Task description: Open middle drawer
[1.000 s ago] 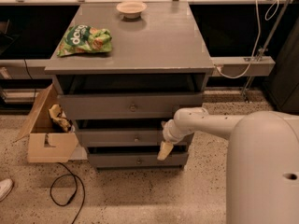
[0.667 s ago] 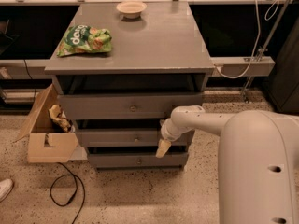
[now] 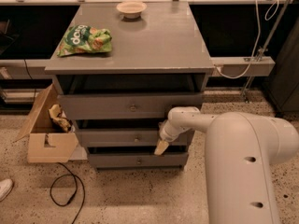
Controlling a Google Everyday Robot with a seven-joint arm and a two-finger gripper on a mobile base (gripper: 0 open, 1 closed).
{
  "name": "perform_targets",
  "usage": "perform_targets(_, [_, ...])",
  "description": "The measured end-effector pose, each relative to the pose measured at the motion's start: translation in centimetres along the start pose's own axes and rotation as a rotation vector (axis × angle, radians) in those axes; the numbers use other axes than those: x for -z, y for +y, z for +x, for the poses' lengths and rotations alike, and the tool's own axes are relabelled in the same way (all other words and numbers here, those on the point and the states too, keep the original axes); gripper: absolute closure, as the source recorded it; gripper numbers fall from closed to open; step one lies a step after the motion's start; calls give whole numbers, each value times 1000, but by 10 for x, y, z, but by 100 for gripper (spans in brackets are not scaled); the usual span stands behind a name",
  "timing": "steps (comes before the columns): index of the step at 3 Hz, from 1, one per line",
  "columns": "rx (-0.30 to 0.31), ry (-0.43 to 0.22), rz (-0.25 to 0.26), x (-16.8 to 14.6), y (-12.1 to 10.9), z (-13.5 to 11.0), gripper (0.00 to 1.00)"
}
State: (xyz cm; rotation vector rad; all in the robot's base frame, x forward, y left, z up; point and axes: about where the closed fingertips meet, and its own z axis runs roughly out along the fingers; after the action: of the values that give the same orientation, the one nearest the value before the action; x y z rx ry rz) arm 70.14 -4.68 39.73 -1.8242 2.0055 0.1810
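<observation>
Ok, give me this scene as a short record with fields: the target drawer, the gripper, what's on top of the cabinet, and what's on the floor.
target: middle drawer, grey front, small brass knob at centre
gripper: gripper in front of the drawer's lower right part, right of the knob and not on it
arm: white arm reaching in from the right
on top: cabinet carries a green snack bag at left and a small bowl at the back
floor: open cardboard box left of the cabinet, black cable in front of it
</observation>
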Motion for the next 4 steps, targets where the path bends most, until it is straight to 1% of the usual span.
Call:
perform_targets(1, [16,-10,-13,-2,12,-1,42])
perform_targets(2, [27,-24,-27,7,21,-4,65])
perform_targets(3, [27,-24,-27,14,19,-6,94])
perform_targets(4, [27,-24,-27,14,19,-6,80])
